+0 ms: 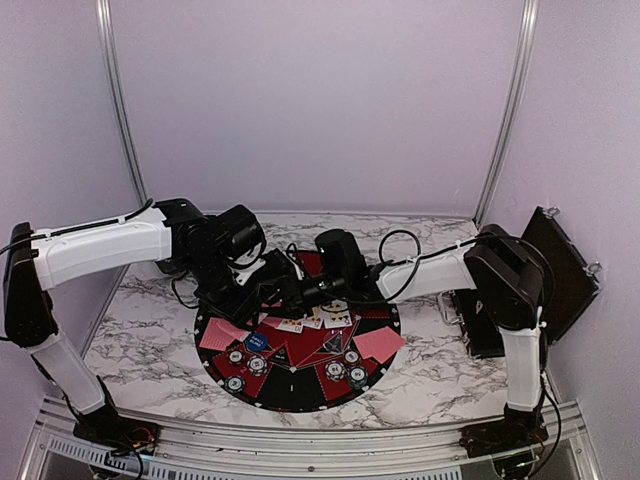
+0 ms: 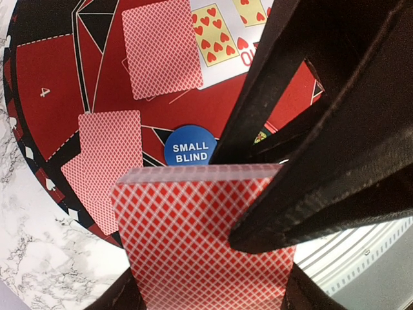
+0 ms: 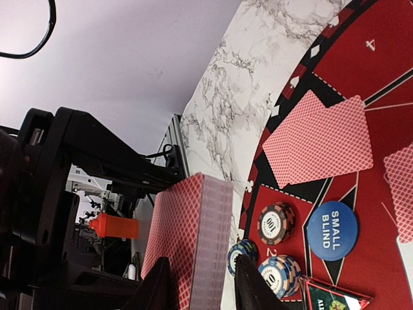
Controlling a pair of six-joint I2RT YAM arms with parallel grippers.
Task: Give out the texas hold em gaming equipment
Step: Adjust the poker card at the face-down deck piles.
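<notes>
- Left wrist view showed the left gripper [image 2: 210, 294] clamped on a deck of red-backed cards [image 2: 193, 239], held in the air over the round black-and-red mat [image 2: 51, 77].
- The right gripper [image 3: 201, 287] had its fingers spread to either side of the same deck's end. I could not tell whether they pressed on it.
- On the mat lay a round blue SMALL BLIND disc [image 2: 190, 147], just beside an overlapping pair of face-down cards [image 2: 110, 161] at the mat's rim.
- Another face-down card back [image 2: 161, 48] lay farther in, next to face-up cards [image 2: 216, 32] showing red hearts.
- In the right wrist view, three striped chip stacks [image 3: 276, 223] stood close together on a red wedge just beside the disc.
- From the top view, further face-down cards [image 1: 380, 345] and more chips [image 1: 355, 367] sat on the mat's right side.
- The mat rested on the marbled counter [image 1: 150, 320].
- A black case [image 1: 565, 275] stood at the counter's right edge, well apart from the mat. Its inside was too dark to tell what it held.
</notes>
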